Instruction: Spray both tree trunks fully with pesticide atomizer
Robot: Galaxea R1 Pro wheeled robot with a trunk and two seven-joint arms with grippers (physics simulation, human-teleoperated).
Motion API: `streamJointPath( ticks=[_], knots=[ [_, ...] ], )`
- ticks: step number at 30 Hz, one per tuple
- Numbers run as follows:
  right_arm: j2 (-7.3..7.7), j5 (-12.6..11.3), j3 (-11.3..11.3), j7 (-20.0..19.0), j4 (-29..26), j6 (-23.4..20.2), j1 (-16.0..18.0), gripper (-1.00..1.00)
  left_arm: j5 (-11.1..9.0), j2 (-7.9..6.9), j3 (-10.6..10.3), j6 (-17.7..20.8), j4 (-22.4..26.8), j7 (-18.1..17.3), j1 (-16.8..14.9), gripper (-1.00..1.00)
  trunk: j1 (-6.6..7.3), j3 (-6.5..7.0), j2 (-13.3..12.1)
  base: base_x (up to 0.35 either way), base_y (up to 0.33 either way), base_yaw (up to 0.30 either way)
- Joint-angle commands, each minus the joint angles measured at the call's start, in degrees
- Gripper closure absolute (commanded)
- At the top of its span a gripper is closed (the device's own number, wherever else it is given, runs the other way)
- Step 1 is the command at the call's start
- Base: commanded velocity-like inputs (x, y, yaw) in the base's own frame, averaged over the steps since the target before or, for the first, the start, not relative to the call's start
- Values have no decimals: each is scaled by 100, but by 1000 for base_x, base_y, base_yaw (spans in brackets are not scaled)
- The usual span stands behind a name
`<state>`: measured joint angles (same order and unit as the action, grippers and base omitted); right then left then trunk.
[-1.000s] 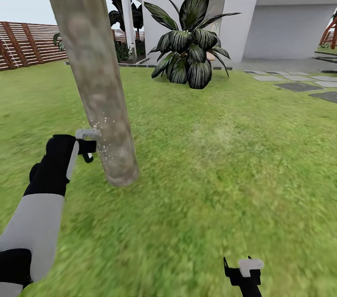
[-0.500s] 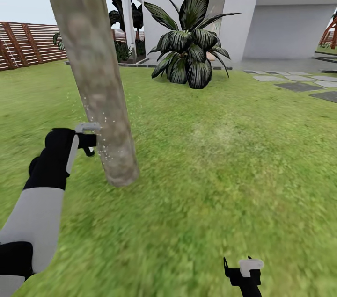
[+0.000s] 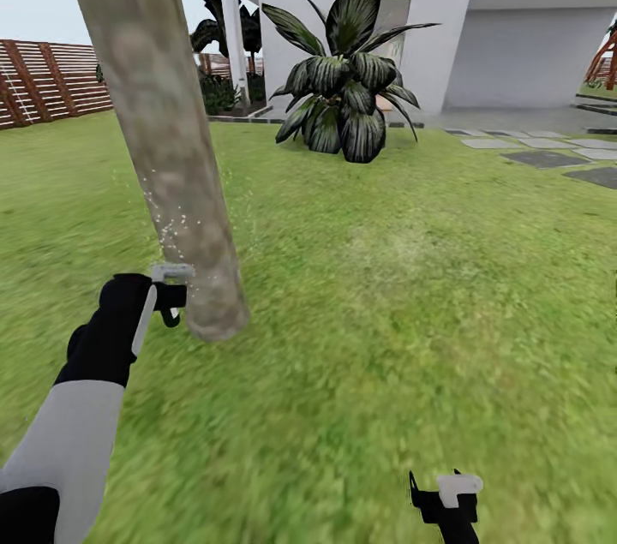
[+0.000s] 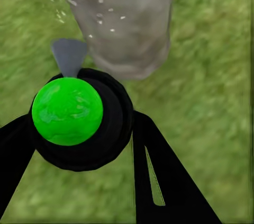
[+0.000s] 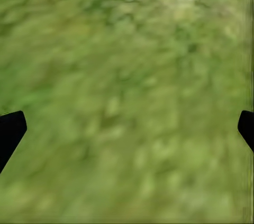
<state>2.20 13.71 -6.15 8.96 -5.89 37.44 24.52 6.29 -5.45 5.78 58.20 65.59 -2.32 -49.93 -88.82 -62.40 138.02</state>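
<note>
A thick, leaning grey-brown tree trunk (image 3: 163,141) rises from the grass floor (image 3: 411,295) at the left of the head view. Whitish pesticide specks (image 3: 167,223) dot its lower part and drift beside it. My left gripper (image 3: 167,300) is shut on the pesticide atomizer (image 3: 171,274), held close to the trunk's base. In the left wrist view the atomizer (image 4: 67,110) is a black round body with a bright green cap and a grey nozzle aimed at the trunk (image 4: 124,17), between the black fingers (image 4: 159,176). My right gripper (image 3: 446,497) hangs open and empty over grass (image 5: 127,128).
A large dark broad-leaved plant (image 3: 343,90) stands before a white house (image 3: 480,21). A brown slatted fence (image 3: 43,81) runs along the far left. Grey stepping stones (image 3: 548,157) lie at the far right. Open lawn spreads to the right of the trunk.
The left gripper with the atomizer rose a little, then dropped lower and nearer the trunk's base. The speck cloud now sits above the nozzle. The view shifted slightly. The right arm has not moved.
</note>
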Motion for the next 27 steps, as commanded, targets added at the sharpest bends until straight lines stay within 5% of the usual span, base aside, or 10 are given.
streamJointPath(
  ticks=[1,16,27],
  knots=[
    [0,0,0,0,0,0,0,-100,2,0,1,-4,-1,0,11,100,0,0,0,0,-267,0],
    [0,0,0,0,0,0,0,-100,38,-30,134,-41,-148,54,112,100,0,0,0,0,-272,14],
    [0,0,9,0,0,0,0,-100,45,2,134,-56,-331,322,115,100,0,0,0,0,-273,267]
  ],
)
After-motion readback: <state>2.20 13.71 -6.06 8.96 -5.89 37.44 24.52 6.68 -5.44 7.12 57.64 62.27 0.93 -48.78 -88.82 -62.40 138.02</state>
